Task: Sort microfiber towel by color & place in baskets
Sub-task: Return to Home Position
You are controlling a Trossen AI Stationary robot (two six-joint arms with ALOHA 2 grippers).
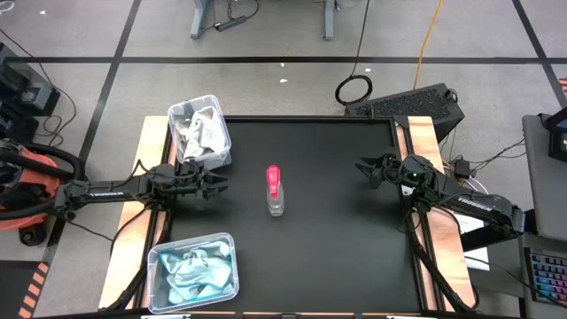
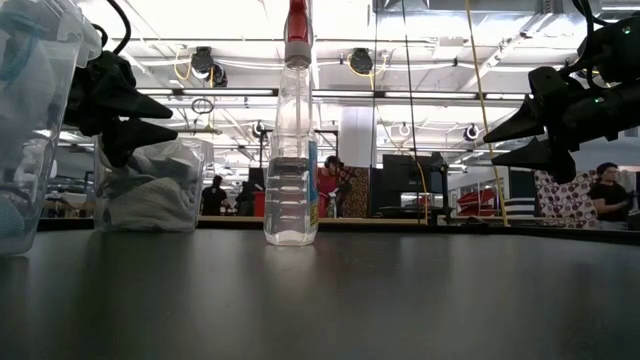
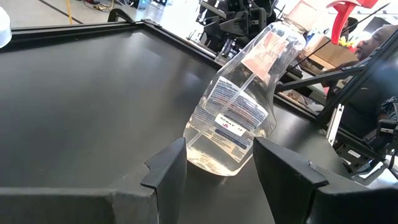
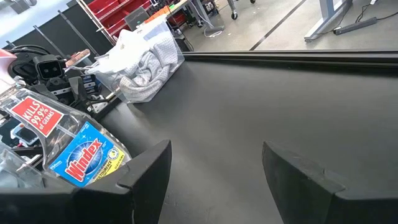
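While grey towels (image 1: 199, 131) and blue towels (image 1: 190, 270) are held in clear bins (image 1: 215, 99) at the table's (image 1: 337, 239) left corners, the left gripper (image 1: 215, 184) and right gripper (image 1: 365, 168) are seen partly open, empty; the central spray bottle (image 1: 275, 193) could be toppled by a swing.

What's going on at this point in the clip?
Nothing is being handled. The grey-white towels lie in the top bin and the blue towels in the bottom bin, both on the left of the table. The left gripper hovers between the bins, the right gripper near the right edge, both with fingers open and empty. They face a spray bottle standing mid-table. No towel shows outside the bins, so sorting looks done.
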